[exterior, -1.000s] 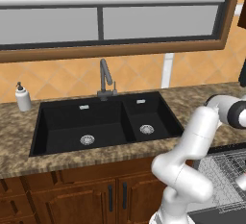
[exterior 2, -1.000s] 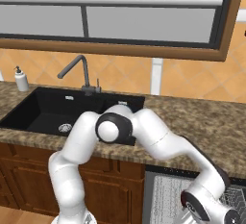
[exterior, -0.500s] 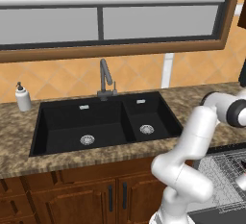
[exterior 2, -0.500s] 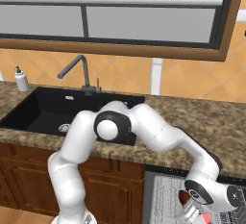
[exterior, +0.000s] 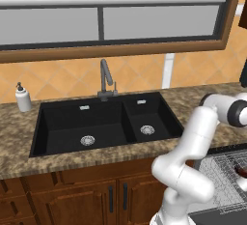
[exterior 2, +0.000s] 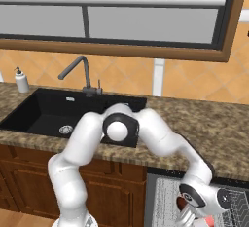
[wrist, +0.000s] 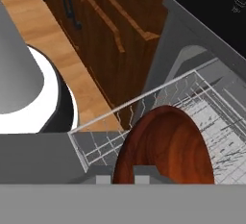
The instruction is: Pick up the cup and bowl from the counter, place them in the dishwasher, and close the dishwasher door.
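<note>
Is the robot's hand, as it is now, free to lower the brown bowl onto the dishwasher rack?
Probably yes. The hand grips the brown bowl by its rim, right over the grey wire rack. The rack part under the bowl looks bare, so nothing seems to block the way down.

The gripper (exterior 2: 194, 219), closed on the brown bowl (wrist: 166, 146), has been lowered further at the lower right of the right base view, toward the wire rack (exterior 2: 232, 206) of the dishwasher (wrist: 190, 62).
</note>
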